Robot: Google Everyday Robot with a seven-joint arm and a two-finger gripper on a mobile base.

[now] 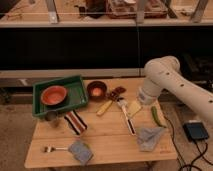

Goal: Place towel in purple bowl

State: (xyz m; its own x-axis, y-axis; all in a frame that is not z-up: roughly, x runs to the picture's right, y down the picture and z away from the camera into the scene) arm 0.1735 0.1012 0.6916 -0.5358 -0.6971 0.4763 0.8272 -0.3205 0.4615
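A dark purple-brown bowl [96, 90] with something orange inside stands at the back middle of the wooden table [107, 145]. A crumpled grey towel [150, 136] lies near the table's front right. A striped cloth [75, 122] lies left of the middle. The white arm comes in from the right and bends down over the table's right side. Its gripper [136, 106] hangs well above the table there, by a yellow piece, to the right of the bowl and above and behind the grey towel.
A green tray [75, 97] holds an orange bowl [53, 95] at the back left. A yellow-handled tool [105, 107], a white-handled tool [127, 119], a green vegetable [157, 116], and a grey pad [80, 150] with a fork [52, 148] lie on the table. A dark box [196, 131] sits on the floor at the right.
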